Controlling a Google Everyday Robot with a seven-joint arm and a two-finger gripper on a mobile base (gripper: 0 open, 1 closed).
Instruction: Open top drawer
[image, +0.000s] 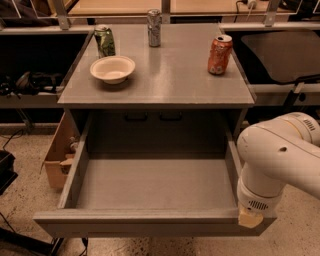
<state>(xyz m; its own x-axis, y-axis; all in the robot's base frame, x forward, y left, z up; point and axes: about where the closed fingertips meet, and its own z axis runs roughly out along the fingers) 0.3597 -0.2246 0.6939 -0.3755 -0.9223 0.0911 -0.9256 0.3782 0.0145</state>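
At the far left, on the floor beside the table (165, 82), a cardboard box (56, 156) leans against the table's side. On the table's grey top, the green can (104, 41) stands upright at the far left corner. The pale bowl (113, 68) sits just in front of it, a little to the right. The silver can (154, 28) stands at the far edge near the middle.

Below the top, the top drawer (140, 216) stands wide open. Its deep grey box body reaches out toward the near side, and its front panel runs along the bottom of my view. Two dark slots show in the back wall above the drawer's floor.

Further right on the table, the orange can (220, 54) stands upright near the right edge, well apart from the other cans.

My white arm (280, 155) comes in from the right and bends down to the drawer's near right corner. My pincer (249, 219) is at that corner, against the top edge of the front panel, with only a tan tip showing. It is slightly open and opening, but I cannot tell whether it has hold of the panel.
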